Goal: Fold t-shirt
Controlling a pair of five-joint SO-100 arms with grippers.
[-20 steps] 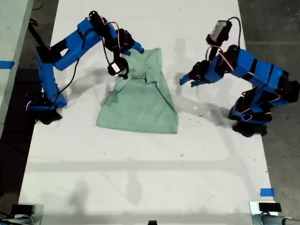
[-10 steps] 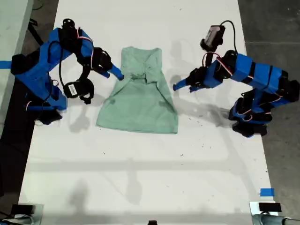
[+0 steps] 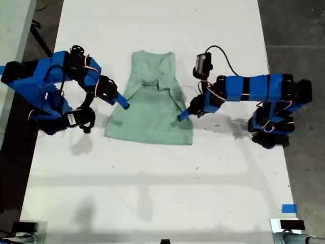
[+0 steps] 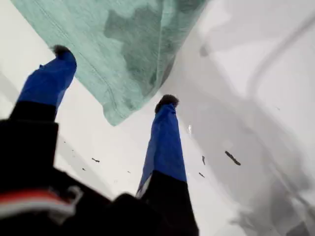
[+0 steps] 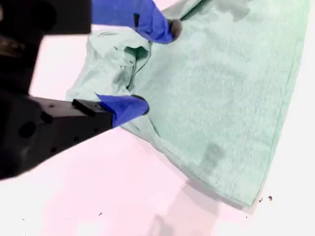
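Note:
The pale mint-green t-shirt (image 3: 152, 112) lies partly folded on the white table (image 3: 152, 203), narrow end at the far side, hem nearest. My first gripper (image 3: 182, 117) belongs to the arm on the exterior view's right and sits at the t-shirt's right edge. It is open, and in the first wrist view the first gripper (image 4: 114, 76) has its fingertips either side of a hem corner of the t-shirt (image 4: 98, 44). My second gripper (image 3: 124, 105), on the exterior view's left, is open at the left edge. In its wrist view the second gripper (image 5: 152, 68) spans wrinkled cloth of the t-shirt (image 5: 221, 98).
Dark floor borders the table on both sides of the exterior view. Blue tape (image 3: 289, 208) marks the near right, another strip (image 3: 6, 69) the far left. The arm bases (image 3: 269, 132) (image 3: 48, 119) stand at the table's side edges. Small dark specks (image 4: 231, 158) dot the table.
The exterior view's left arm moved away from the shirt's far end, swung out and came to its left edge. The right arm stretched in to the right edge. The far fold settled flat.

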